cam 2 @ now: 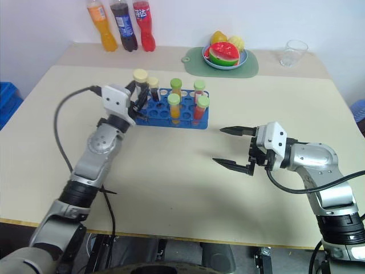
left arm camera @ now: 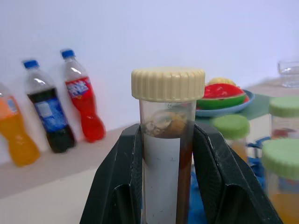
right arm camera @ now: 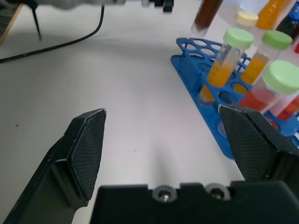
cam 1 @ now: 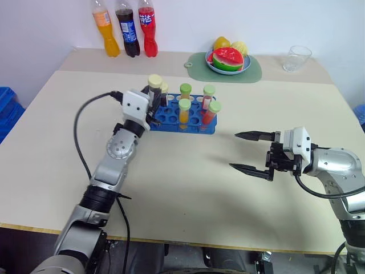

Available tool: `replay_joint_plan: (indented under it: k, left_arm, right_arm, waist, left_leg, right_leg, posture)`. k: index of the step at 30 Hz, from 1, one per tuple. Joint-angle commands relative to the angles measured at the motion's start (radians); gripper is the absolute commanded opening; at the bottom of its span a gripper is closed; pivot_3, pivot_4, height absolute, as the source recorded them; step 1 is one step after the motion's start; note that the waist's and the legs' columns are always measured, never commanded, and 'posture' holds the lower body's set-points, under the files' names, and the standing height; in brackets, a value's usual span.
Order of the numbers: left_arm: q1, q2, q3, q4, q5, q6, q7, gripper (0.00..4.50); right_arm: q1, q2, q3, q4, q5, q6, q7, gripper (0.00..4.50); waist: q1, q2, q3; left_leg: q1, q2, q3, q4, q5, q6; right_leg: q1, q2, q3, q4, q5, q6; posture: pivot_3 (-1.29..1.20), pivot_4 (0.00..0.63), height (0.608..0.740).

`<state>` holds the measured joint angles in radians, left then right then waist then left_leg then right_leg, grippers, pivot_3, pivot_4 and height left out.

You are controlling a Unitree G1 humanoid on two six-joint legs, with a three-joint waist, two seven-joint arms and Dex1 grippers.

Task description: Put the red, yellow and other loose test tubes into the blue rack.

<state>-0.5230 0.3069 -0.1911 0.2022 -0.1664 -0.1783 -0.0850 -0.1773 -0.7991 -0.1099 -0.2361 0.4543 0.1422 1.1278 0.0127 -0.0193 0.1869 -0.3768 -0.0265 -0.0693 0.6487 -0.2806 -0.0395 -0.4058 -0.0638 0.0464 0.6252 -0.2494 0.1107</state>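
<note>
Brown tube point(left arm camera: 166, 154) clamped upright in left gripper point(left arm camera: 168, 186) above blue rack point(cam 1: 182, 121).

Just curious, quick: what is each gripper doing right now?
Left gripper: shut on the brown tube, over the blue rack.
Right gripper: open, empty.

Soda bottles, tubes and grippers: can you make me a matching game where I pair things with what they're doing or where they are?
Things:
1. dark brown tube
2. right gripper
3. watermelon slice
4. soda bottles

States:
A. open, holding nothing
B. at the table's far edge by the wall
C. clamped in the left gripper above the blue rack
D. on the plate

Pairs: 1-C, 2-A, 3-D, 4-B
</note>
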Motion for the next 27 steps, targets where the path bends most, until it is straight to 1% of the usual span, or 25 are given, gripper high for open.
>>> replay_joint_plan:
  k: [1, 5, 9, 15, 16, 18, 19, 20, 22, 23, 24, 25, 27]
  left_arm:
    - [-0.01, -0.029, 0.021, 0.087, 0.067, -0.125, -0.027, 1.33]
    - [-0.005, -0.067, 0.026, 0.185, 0.114, -0.2, -0.046, 1.33]
    - [0.008, -0.098, 0.038, 0.213, 0.117, -0.234, -0.083, 1.33]
    - [0.035, -0.144, 0.111, 0.227, 0.034, -0.199, -0.154, 1.33]
    - [0.037, -0.148, 0.126, 0.237, -0.001, -0.191, -0.196, 1.33]
    - [0.046, -0.153, 0.152, 0.242, -0.058, -0.174, -0.26, 2.03]
    - [0.048, -0.151, 0.158, 0.245, -0.054, -0.178, -0.267, 2.31]
    - [0.05, -0.147, 0.16, 0.246, -0.036, -0.181, -0.26, 2.73]
    - [0.057, -0.145, 0.165, 0.227, -0.034, -0.159, -0.269, 3.8]
    - [0.062, -0.144, 0.165, 0.211, -0.037, -0.147, -0.278, 4.26]
    - [0.077, -0.135, 0.155, 0.165, -0.056, -0.111, -0.315, 4.46]
    - [0.093, -0.122, 0.145, 0.112, -0.069, -0.075, -0.344, 4.46]
    - [0.12, -0.095, 0.14, 0.026, -0.045, -0.03, -0.345, 4.46]
  right_arm:
    - [0.006, -0.019, -0.047, -0.045, 0.018, 0.001, -0.007, 4.28]
    - [0.019, -0.022, -0.061, -0.051, 0.018, 0.003, -0.009, 4.28]
    - [0.028, -0.021, -0.068, -0.057, 0.016, 0.002, -0.012, 4.28]
    - [0.023, -0.021, -0.068, -0.048, 0.012, -0.003, -0.011, 4.28]
    - [0.021, -0.019, -0.067, -0.046, 0.011, -0.004, -0.011, 4.28]
    - [0.018, -0.017, -0.064, -0.041, 0.01, -0.006, -0.009, 4.28]
    - [0.017, -0.016, -0.063, -0.039, 0.01, -0.007, -0.008, 4.28]
    - [0.015, -0.015, -0.062, -0.036, 0.01, -0.007, -0.007, 4.28]
    - [0.012, -0.014, -0.059, -0.029, 0.008, -0.009, -0.006, 4.28]
    - [0.011, -0.012, -0.058, -0.025, 0.007, -0.011, -0.006, 4.28]
    - [0.009, -0.009, -0.056, -0.019, 0.003, -0.012, -0.011, 4.28]
    - [0.008, -0.003, -0.056, -0.015, 0.001, -0.011, -0.02, 4.28]
    - [0.007, 0.011, -0.056, -0.01, -0.002, -0.004, -0.044, 4.28]
  waist:
    - [-0.002, 0.0, 0.0]
    - [0.0, 0.0, 0.0]
    - [0.0, 0.001, 0.0]
    - [0.0, 0.001, -0.001]
    - [0.0, 0.001, -0.001]
    - [0.0, 0.001, -0.001]
    - [0.0, 0.001, -0.001]
    - [-0.001, 0.001, -0.001]
    - [-0.002, 0.001, -0.001]
    - [-0.002, 0.001, -0.001]
    - [-0.002, 0.001, -0.001]
    - [-0.003, 0.001, -0.001]
    - [-0.007, 0.001, -0.001]
  left_leg:
    - [0.0, 0.0, 0.0, 0.0, 0.0, 0.0]
    - [0.002, 0.001, 0.001, 0.0, 0.0, 0.0]
    - [0.002, 0.0, 0.001, 0.002, 0.0, 0.0]
    - [0.002, 0.0, 0.001, 0.002, 0.0, 0.0]
    - [0.002, 0.0, 0.0, 0.002, 0.0, 0.0]
    - [0.002, 0.0, 0.0, 0.002, 0.0, 0.0]
    - [0.002, 0.0, 0.0, 0.002, 0.0, 0.0]
    - [0.002, 0.0, 0.0, 0.002, 0.0, 0.0]
    - [0.002, 0.0, 0.0, 0.002, 0.0, 0.0]
    - [0.002, 0.0, 0.0, 0.002, 0.0, 0.0]
    - [0.002, 0.0, 0.0, 0.002, 0.0, 0.0]
    - [0.002, 0.001, 0.0, 0.002, 0.0, 0.0]
    - [0.002, 0.001, 0.001, 0.001, 0.0, 0.0]
  right_leg:
    - [0.0, 0.0, 0.0, 0.0, 0.0, 0.0]
    - [0.0, 0.001, 0.0, 0.003, 0.0, 0.0]
    - [0.001, 0.001, 0.0, 0.003, 0.0, 0.0]
    - [0.001, 0.001, 0.0, 0.004, 0.0, 0.0]
    - [0.001, 0.001, 0.0, 0.004, 0.0, 0.0]
    - [0.001, 0.001, 0.0, 0.004, 0.0, 0.0]
    - [0.001, 0.001, 0.0, 0.004, 0.0, 0.0]
    - [0.001, 0.001, 0.0, 0.004, 0.0, 0.0]
    - [0.001, 0.001, 0.0, 0.004, 0.0, 0.0]
    - [0.001, 0.001, 0.0, 0.004, 0.0, 0.0]
    - [0.001, 0.001, 0.0, 0.004, 0.0, 0.0]
    - [0.001, 0.001, 0.0, 0.004, 0.0, 0.0]
    - [0.0, 0.001, 0.0, 0.004, 0.0, 0.0]
  posture:
    - [0.0, 0.15, 0.74]
    - [0.0, 0.15, 0.74]
    - [0.0, 0.15, 0.74]
    - [0.0, 0.15, 0.74]
    - [0.0, 0.15, 0.74]
    - [0.0, 0.15, 0.74]
    - [0.0, 0.15, 0.74]
    - [0.0, 0.15, 0.74]
    - [0.0, 0.15, 0.74]
    - [0.0, 0.15, 0.74]
    - [0.0, 0.15, 0.74]
    - [0.0, 0.15, 0.74]
    - [0.0, 0.15, 0.74]
